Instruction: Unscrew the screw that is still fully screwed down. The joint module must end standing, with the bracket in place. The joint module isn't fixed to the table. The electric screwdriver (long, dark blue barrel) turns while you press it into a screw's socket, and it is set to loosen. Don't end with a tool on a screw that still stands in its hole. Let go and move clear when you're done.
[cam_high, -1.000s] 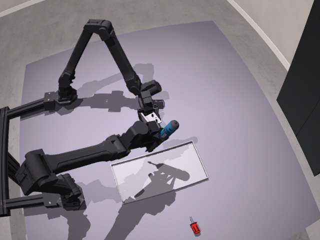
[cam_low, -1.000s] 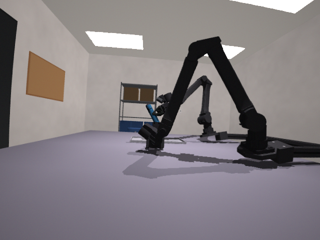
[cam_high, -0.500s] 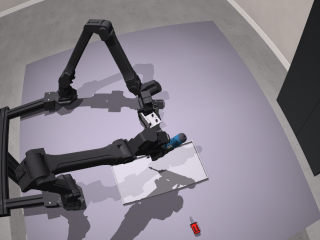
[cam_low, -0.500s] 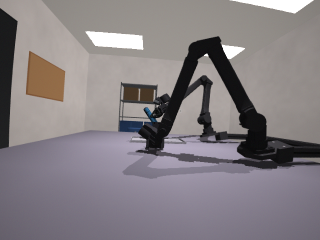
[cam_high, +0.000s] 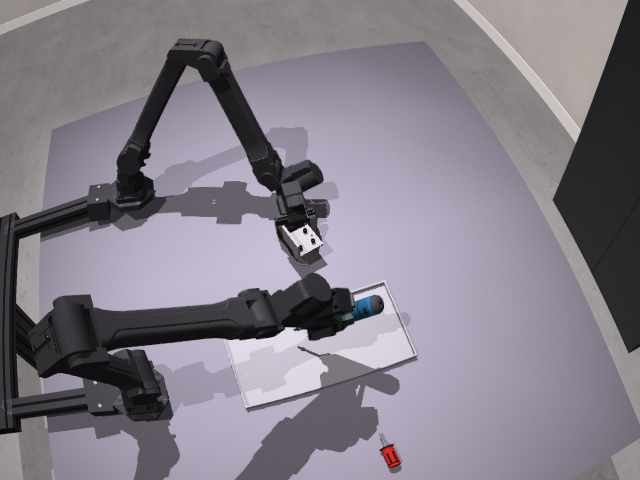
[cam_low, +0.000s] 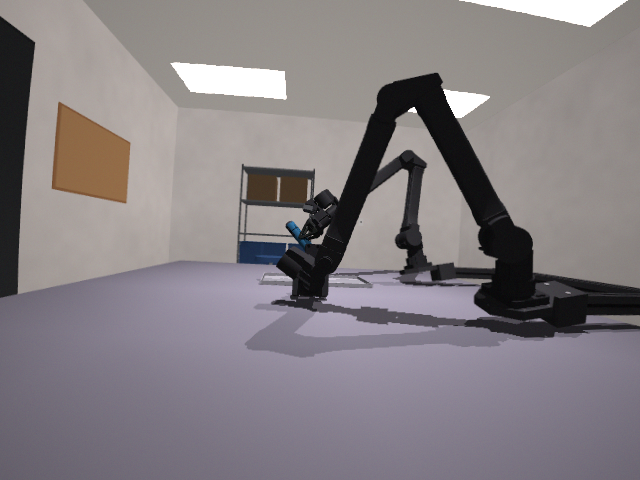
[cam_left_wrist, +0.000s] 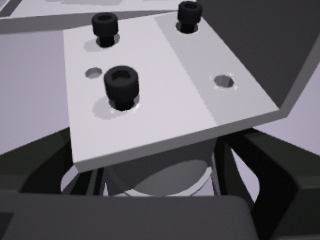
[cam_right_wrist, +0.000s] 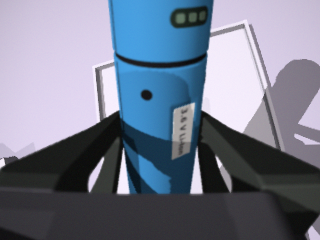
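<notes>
Right tool (cam_high: 348, 315) (cam_low: 306, 235) (cam_right_wrist: 160, 132) grips blue screwdriver (cam_high: 366, 307) (cam_low: 297, 232) (cam_right_wrist: 160, 85), at bracket's (cam_high: 316, 244) (cam_left_wrist: 160, 115) five o'clock in top view.
Left tool (cam_high: 299, 253) (cam_low: 310, 290) (cam_left_wrist: 160, 165) clasps joint module (cam_high: 309, 256) (cam_left_wrist: 160, 172); open surface (cam_high: 439, 232) (cam_low: 310, 413) lies at its three o'clock.

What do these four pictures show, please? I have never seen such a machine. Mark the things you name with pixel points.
Two black robot arms share one table, each ending in a claw. One picture looks down from above, one looks across the table from the side, and two come from cameras at the arms' wrists.

The left claw (cam_left_wrist: 160, 120) is around the round body of the joint module (cam_left_wrist: 160, 175), under a light bracket (cam_left_wrist: 150, 65) with three raised black screws. The right claw (cam_right_wrist: 160, 120) holds the blue electric screwdriver (cam_high: 364, 308) (cam_low: 296, 232) (cam_right_wrist: 155, 80) above a white tray (cam_high: 330, 382). A red-handled tool (cam_high: 390, 456) lies beyond.
</notes>
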